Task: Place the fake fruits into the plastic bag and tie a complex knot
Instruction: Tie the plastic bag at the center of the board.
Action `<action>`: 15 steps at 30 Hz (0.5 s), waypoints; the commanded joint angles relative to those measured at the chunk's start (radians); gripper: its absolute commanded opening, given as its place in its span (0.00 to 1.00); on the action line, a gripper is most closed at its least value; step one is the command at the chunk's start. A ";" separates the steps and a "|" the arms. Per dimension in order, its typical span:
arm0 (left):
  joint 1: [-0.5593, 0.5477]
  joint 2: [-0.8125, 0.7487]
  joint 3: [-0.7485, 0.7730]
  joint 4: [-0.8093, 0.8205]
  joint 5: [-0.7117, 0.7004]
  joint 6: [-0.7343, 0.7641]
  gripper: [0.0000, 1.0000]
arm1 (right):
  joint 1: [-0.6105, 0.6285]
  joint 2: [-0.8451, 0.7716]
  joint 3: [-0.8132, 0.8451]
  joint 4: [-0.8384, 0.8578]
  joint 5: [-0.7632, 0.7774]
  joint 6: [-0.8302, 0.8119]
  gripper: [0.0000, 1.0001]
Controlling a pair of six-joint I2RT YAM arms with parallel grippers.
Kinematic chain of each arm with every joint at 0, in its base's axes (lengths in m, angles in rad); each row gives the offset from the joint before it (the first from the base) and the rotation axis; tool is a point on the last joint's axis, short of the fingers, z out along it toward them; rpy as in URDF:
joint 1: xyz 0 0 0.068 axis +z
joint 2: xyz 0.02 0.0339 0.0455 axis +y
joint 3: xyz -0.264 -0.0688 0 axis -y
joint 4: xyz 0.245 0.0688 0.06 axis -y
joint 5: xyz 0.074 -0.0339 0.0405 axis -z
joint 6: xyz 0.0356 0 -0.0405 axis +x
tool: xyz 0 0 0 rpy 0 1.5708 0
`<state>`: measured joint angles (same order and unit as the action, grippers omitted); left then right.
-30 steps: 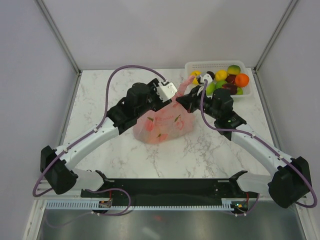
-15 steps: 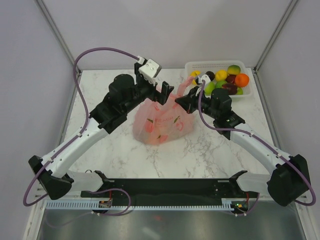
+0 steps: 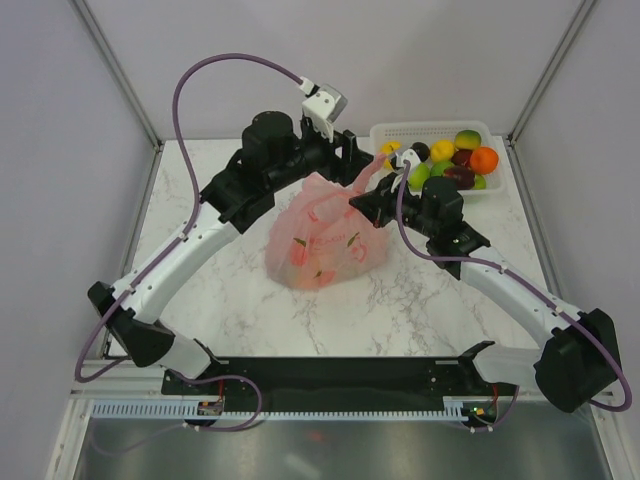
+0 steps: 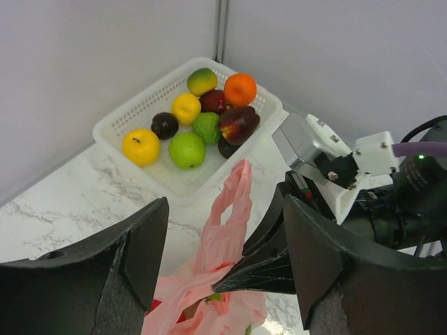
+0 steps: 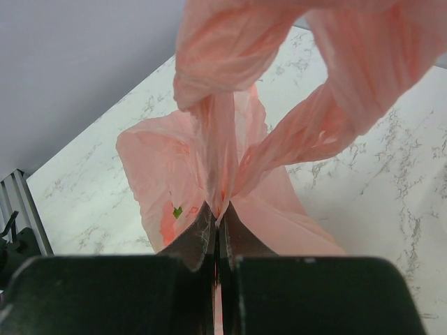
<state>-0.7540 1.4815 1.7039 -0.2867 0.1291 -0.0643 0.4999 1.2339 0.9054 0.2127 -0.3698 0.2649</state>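
Several fake fruits (image 4: 186, 150) are lying in the white lattice basket (image 4: 133, 112) at the far right corner of the desk (image 3: 400, 300). Yellow, green, orange, dark red and dark purple pieces are showing there, packed close and touching one another.

The plastic bag (image 3: 320, 245) is sitting on the desk near its middle, between the two arms and near the basket but apart from it. Its pink film is bulging, and more fruit is showing through it as red-orange and green patches.

The right pincer (image 5: 218, 230) is clamping the bag. In the right wrist view its two fingers are meeting with no gap on a gathered fold of pink film, just below one handle loop (image 4: 234, 192). That loop is standing upright above the grip, with its opening showing.

The left pincer (image 4: 223, 209) is standing open, with its fingers (image 4: 140, 244) spread wide and nothing between the pads. It is hovering raised above the far edge of the bag, clear of the desk, and is facing toward the basket. In the left wrist view the upright handle loop is appearing in the gap between the two fingers; no contact with either finger is showing, and how far in front of them it stands cannot be told. The right pincer's black fingers are also appearing in that view, low and right of the loop, pinching the film at its base.
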 commanded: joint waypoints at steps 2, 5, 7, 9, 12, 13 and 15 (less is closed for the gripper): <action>0.001 0.071 0.086 -0.068 0.049 -0.042 0.74 | -0.003 -0.008 -0.002 0.028 -0.020 0.000 0.00; -0.001 0.095 0.102 -0.069 0.053 -0.045 0.74 | -0.003 -0.008 -0.002 0.028 -0.020 -0.003 0.00; -0.001 0.111 0.115 -0.069 0.056 -0.045 0.74 | -0.003 -0.008 -0.003 0.030 -0.020 -0.003 0.00; -0.004 0.125 0.126 -0.072 0.066 -0.045 0.74 | -0.003 -0.008 -0.002 0.030 -0.020 0.000 0.00; -0.010 0.158 0.151 -0.077 0.067 -0.045 0.73 | -0.003 -0.008 -0.002 0.028 -0.021 0.000 0.00; -0.013 0.169 0.160 -0.078 0.069 -0.046 0.71 | -0.003 -0.008 -0.003 0.030 -0.020 0.003 0.00; -0.015 0.203 0.183 -0.088 0.067 -0.045 0.67 | -0.003 -0.011 -0.005 0.031 -0.020 0.003 0.00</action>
<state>-0.7589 1.6459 1.8233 -0.3691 0.1684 -0.0814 0.4999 1.2339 0.9054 0.2142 -0.3729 0.2653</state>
